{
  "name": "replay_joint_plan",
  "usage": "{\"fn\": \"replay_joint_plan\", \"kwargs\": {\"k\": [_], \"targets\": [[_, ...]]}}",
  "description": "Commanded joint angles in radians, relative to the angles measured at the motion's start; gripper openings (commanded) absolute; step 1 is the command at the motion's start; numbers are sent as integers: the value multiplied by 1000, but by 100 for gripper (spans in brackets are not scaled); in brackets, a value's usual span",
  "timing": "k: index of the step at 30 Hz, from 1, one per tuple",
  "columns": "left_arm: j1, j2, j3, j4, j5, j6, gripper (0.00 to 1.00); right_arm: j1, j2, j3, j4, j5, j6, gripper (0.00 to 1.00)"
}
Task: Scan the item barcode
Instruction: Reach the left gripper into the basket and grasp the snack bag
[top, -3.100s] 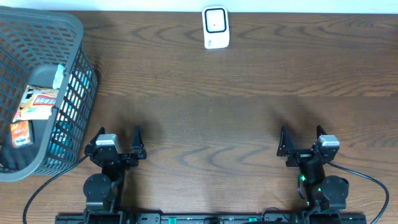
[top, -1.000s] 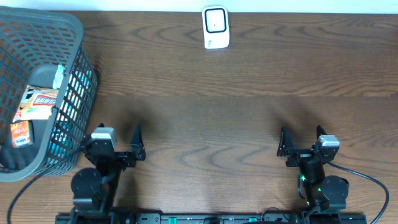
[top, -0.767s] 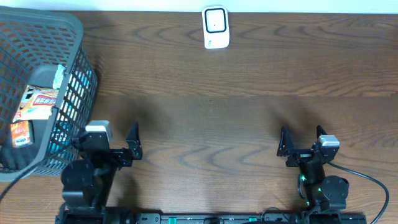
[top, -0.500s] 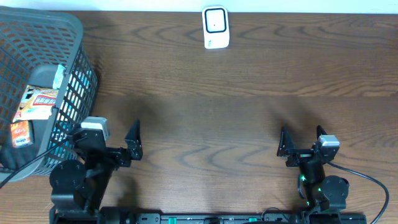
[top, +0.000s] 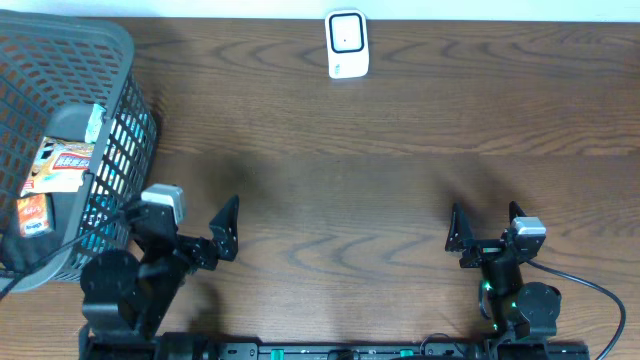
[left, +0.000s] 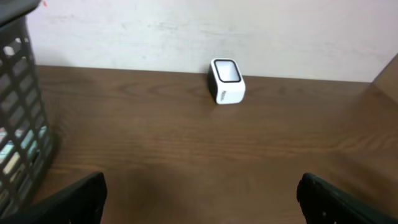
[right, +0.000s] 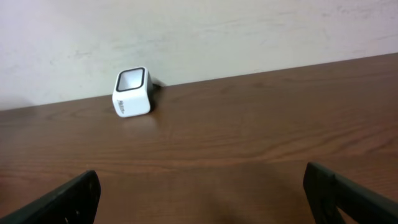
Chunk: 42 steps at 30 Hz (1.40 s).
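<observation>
The dark wooden table (top: 400, 180) is stretching across the whole view, and the grey mesh basket (top: 128, 130) is sitting at its far-left corner, holding the goods. The left gripper (left: 199, 202) is hovering high just beside the basket's near wall, its jaws standing wide apart and gripping nothing. The right gripper (top: 483, 222) is waiting at the near right, likewise spread and empty. The white scanner (top: 347, 44) is standing at the far edge, well apart from both. Inside the basket a printed packet (top: 62, 168) is lying on the grey floor (top: 70, 122), with a small orange packet (top: 33, 215) just beside it. The work is looking to be at its opening step, the reach for an item. Next, the left arm is going to need to rise over the rim, settle on one packet and close on it before carrying it to the scanner.
</observation>
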Motion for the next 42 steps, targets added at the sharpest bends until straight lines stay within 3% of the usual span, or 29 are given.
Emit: {"fn": "replay_joint_plan", "kwargs": {"k": [1, 6, 14, 19, 26, 31, 36, 42], "targets": [[-4, 69, 110, -2, 23, -24, 98, 4, -6, -1, -5, 8, -11, 99], [-4, 254, 318, -26, 4, -55, 98, 4, -6, -1, -5, 8, -11, 99], [51, 557, 713, -202, -380, -171, 98, 4, -6, -1, -5, 8, -11, 99], [194, 691, 890, -277, -468, -214, 98, 4, -6, -1, -5, 8, -11, 99], [545, 832, 914, -409, -475, -552, 98, 4, -6, -1, -5, 8, -11, 99], [646, 923, 914, -459, -475, -570, 98, 4, -6, -1, -5, 8, -11, 99], [665, 997, 902, -477, -438, -525, 98, 4, -6, -1, -5, 8, -11, 99], [665, 1072, 828, -476, -418, -612, 98, 4, -6, -1, -5, 8, -11, 99]]}}
